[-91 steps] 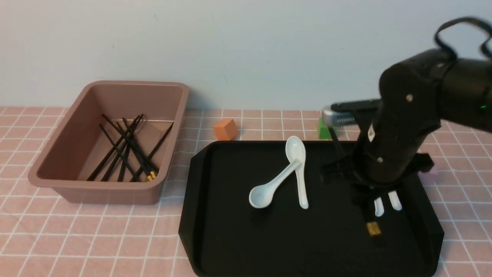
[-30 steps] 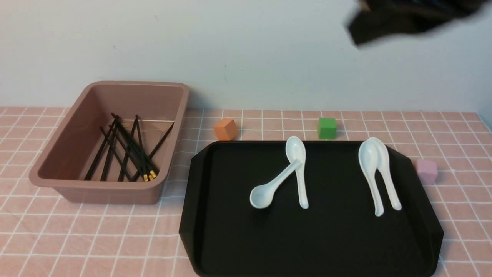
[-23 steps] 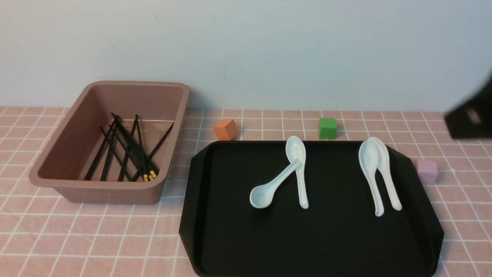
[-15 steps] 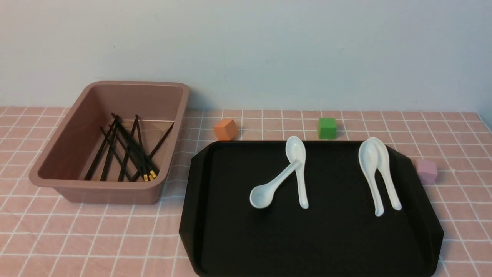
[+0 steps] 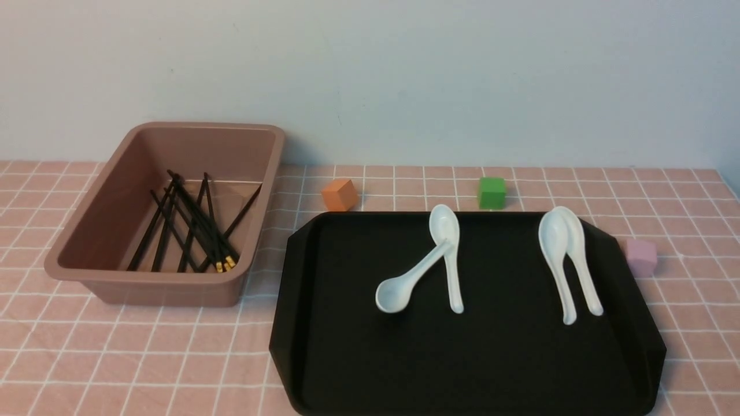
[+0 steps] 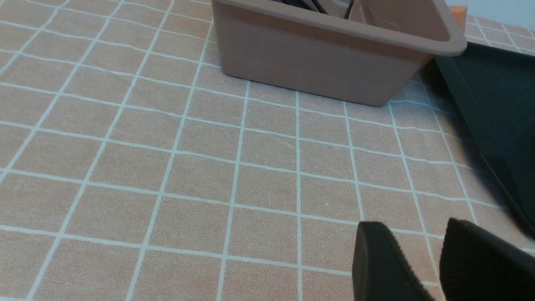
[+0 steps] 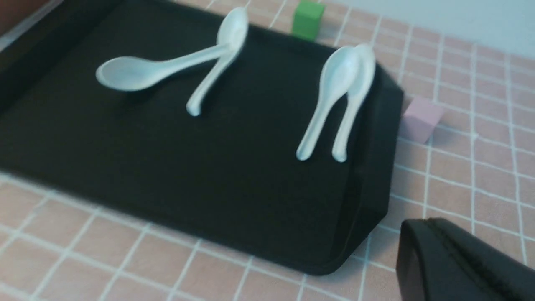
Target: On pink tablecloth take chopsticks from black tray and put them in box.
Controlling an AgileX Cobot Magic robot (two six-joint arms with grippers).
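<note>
- My left tool [image 6: 416, 228] hung low over the cloth [image 6: 167, 167]. Its two fingers [image 6: 376, 267] were parted with only cloth showing between them, so it was released and carried nothing.
- My right tool [image 7: 430, 236] was clenched, its fingers pressed together along a thin seam with nothing in them (it sat above the cloth, just off the tray's near right corner).
- The chopsticks [image 5: 191, 231] lay in the box [image 5: 167, 292], several black sticks crossed over one another on its floor. Their gold-banded ends were gathered toward the near right corner.
- The box stood on the cloth left of the tray [image 5: 462, 370], with a narrow strip of cloth between them.
- The tray carried four white spoons [image 5: 444, 225].
- Two lay near the middle, one with its bowl toward the far rim. The other had its bowl nearer me and to the left, and its handle leaned on the first.
- The other two lay side by side toward the right side, overlapping, with their bowls toward the far rim.
- An orange cube [image 5: 339, 194] sat on the cloth beyond the tray's far left corner, and a green cube [image 5: 492, 192] sat just behind the far rim.
- A pink cube [image 5: 642, 257] sat just beside the right rim (whether it touched the tray I could not tell).
</note>
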